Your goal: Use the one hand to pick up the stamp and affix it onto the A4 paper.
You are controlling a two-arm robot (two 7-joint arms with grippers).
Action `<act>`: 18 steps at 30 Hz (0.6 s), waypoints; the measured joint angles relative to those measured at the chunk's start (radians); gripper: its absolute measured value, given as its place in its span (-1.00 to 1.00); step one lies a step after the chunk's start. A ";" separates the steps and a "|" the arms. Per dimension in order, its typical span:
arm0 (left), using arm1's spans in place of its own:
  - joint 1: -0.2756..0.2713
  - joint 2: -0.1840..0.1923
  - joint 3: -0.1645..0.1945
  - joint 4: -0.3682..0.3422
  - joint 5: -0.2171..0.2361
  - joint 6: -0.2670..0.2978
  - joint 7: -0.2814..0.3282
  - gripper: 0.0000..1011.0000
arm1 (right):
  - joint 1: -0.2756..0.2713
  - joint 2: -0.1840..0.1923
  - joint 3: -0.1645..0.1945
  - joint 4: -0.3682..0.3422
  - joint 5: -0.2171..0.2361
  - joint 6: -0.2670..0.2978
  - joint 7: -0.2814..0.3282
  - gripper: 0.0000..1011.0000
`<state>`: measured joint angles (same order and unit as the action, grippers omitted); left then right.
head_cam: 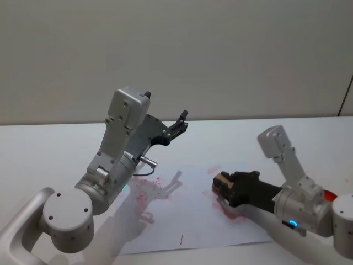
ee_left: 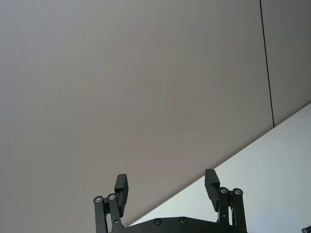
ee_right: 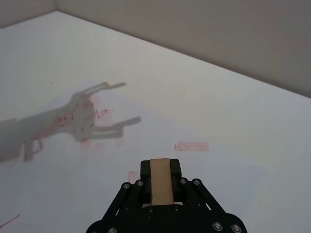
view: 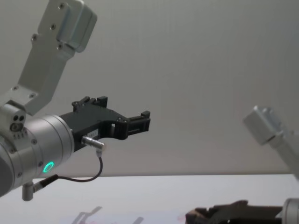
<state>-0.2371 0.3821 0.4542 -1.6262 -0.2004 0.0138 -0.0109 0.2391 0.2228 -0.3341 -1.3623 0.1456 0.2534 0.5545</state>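
Observation:
My right gripper (head_cam: 223,185), the black angular hand on the silver-grey arm, is shut on the stamp (head_cam: 222,180), a tan wooden block. It hovers low over the right part of the A4 paper (head_cam: 187,215). In the right wrist view the stamp (ee_right: 161,187) stands between the black jaws of the right gripper (ee_right: 160,166), with the paper (ee_right: 73,160) below. Pink-red marks (head_cam: 236,216) lie on the sheet under and beside the gripper. My left gripper (head_cam: 179,124) is raised high above the table, open and holding nothing; the left wrist view has the left gripper (ee_left: 167,182) against the wall.
The white table (head_cam: 44,149) runs back to a grey wall. More red scribbles (head_cam: 146,187) mark the paper's left part, under the left arm's shadow. A small red object (head_cam: 329,194) peeks out behind the right arm at the far right.

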 joint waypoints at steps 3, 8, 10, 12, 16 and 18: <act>0.000 0.000 0.000 0.000 0.000 0.000 0.000 0.98 | 0.016 -0.011 -0.009 0.033 -0.026 0.001 0.012 -0.57; 0.000 0.000 0.000 0.000 0.000 0.000 0.000 0.98 | 0.029 -0.018 -0.016 0.058 -0.046 0.000 0.018 -0.57; 0.000 0.000 0.000 0.000 0.000 0.000 0.000 0.98 | 0.033 -0.021 -0.019 0.069 -0.052 -0.001 0.019 -0.57; 0.000 0.000 0.000 0.000 0.000 0.000 0.000 0.98 | 0.035 -0.023 -0.021 0.074 -0.054 -0.002 0.019 -0.57; 0.000 0.000 0.000 0.000 0.000 0.000 0.000 0.98 | 0.038 -0.026 -0.024 0.080 -0.054 -0.010 0.017 -0.57; 0.000 0.000 0.000 0.000 0.000 0.000 0.000 0.98 | 0.038 -0.027 -0.025 0.080 -0.048 -0.016 0.013 -0.57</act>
<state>-0.2371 0.3821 0.4543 -1.6262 -0.2004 0.0139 -0.0109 0.2771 0.1961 -0.3588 -1.2820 0.0971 0.2372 0.5674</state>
